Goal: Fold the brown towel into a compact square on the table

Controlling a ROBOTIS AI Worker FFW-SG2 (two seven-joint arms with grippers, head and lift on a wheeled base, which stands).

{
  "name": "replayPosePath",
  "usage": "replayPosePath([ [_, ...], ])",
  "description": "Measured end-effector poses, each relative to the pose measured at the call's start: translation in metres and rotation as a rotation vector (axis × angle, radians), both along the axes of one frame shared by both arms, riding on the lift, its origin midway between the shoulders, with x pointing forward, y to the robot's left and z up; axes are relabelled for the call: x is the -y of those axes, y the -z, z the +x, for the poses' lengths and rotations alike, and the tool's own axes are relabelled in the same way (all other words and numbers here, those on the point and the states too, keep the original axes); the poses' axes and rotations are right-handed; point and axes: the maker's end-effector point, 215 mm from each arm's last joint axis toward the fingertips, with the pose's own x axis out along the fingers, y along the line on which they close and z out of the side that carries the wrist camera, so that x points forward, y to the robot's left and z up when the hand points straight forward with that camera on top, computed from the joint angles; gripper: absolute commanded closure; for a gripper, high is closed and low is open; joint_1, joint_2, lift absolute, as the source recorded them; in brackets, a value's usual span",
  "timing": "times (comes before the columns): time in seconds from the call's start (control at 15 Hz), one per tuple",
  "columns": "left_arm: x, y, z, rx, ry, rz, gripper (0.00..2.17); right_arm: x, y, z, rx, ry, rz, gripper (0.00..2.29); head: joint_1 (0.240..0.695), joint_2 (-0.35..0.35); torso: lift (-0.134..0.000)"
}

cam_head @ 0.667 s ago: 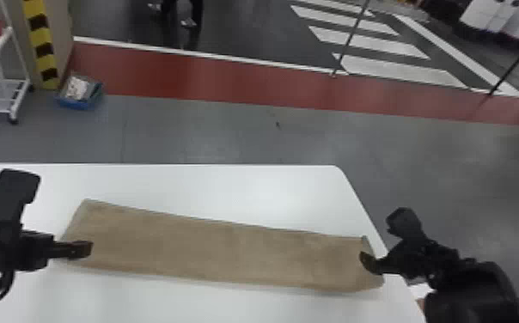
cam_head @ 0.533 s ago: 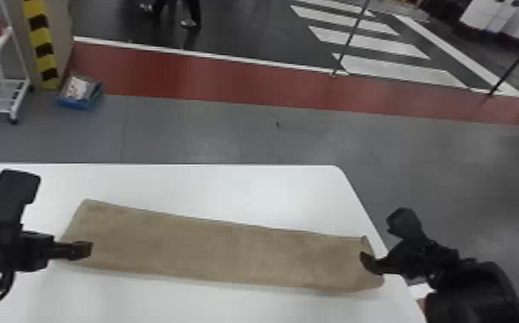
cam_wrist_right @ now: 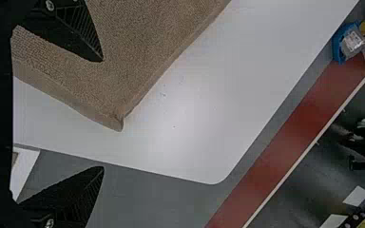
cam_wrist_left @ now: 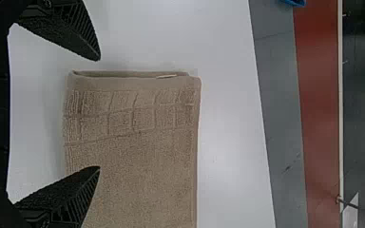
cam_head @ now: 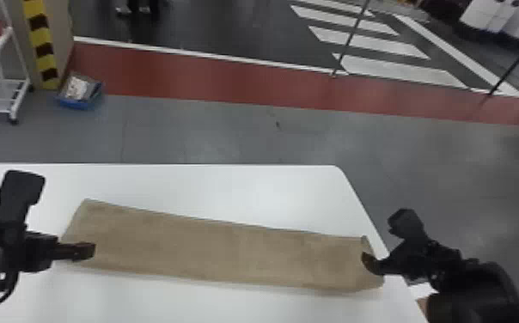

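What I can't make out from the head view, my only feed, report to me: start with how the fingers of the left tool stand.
Observer: The left wrist view has the left tool open, its two ridged fingers standing well apart.

Operator: Copy. Now report the weave at the end of the towel near that tool.

Observer: In the left wrist view, that end carries a woven band patterned in raised squares.
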Motion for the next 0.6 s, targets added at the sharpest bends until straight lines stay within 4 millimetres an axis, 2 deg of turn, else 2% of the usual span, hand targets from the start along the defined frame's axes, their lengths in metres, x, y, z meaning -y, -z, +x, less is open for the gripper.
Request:
replayPosePath([
  [0.33, -0.003, -0.001, 0.005, 0.005, -0.009, 0.011, 0.07, -0.004, -0.001, 0.002, 0.000, -0.008, -0.001, 0.07, 0.695, -0.350, 0.000],
  [0.6, -0.007, 0.008, 0.017, -0.011, -0.015, 0.017, 0.09, -0.005, -0.002, 0.004, 0.001, -0.011, 0.000, 0.07, 0.695, -0.350, 0.000],
])
